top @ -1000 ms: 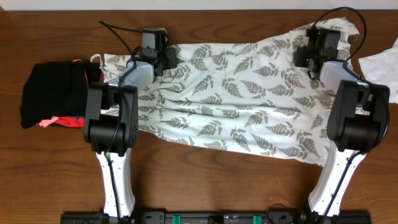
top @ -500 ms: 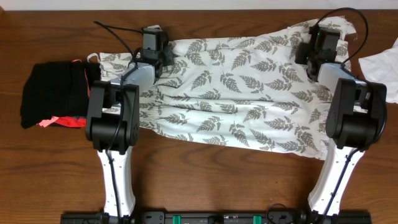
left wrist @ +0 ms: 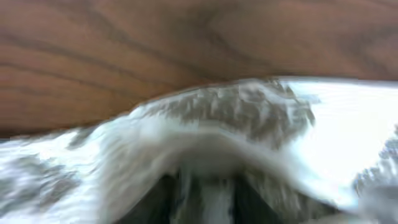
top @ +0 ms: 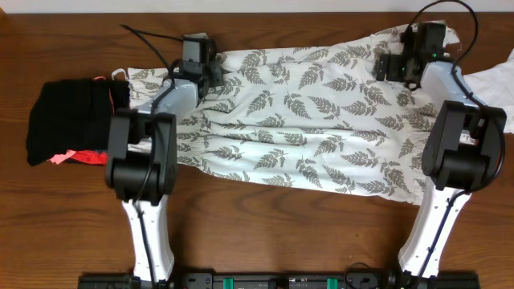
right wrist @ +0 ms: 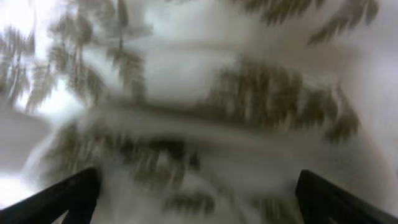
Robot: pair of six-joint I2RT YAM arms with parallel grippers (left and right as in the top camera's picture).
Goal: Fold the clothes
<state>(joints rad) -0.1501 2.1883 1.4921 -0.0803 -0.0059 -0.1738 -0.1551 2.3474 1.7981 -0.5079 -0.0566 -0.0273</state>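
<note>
Looking at the overhead, we saw the dress (top: 305, 132) spread flat across the middle of the table (top: 265, 241). Its long side ran left to right. It was wider at the right end and creased through the centre. One thin white strap (top: 120, 74) looped out at its far-left corner, just beside the black bundle (top: 68, 120), which showed coral-pink trim at its near edge. A plain white cloth (top: 494, 80) sat at the table's right edge, near the dress's far-right corner.

The left gripper (top: 215, 76) was down on the dress's far edge near the left end. Its wrist view was badly blurred, with printed fabric humped up over dark shapes at the bottom of frame and bare wood beyond. We could not tell whether those jaws were clenched on the fabric or let go.

The right gripper (top: 393, 66) was over the dress's far-right corner. In its wrist view the two dark fingertips (right wrist: 68, 196) stood spread to opposite sides of the frame. The fern print lay loose between and below them, so those jaws were released and nothing was pinched.
</note>
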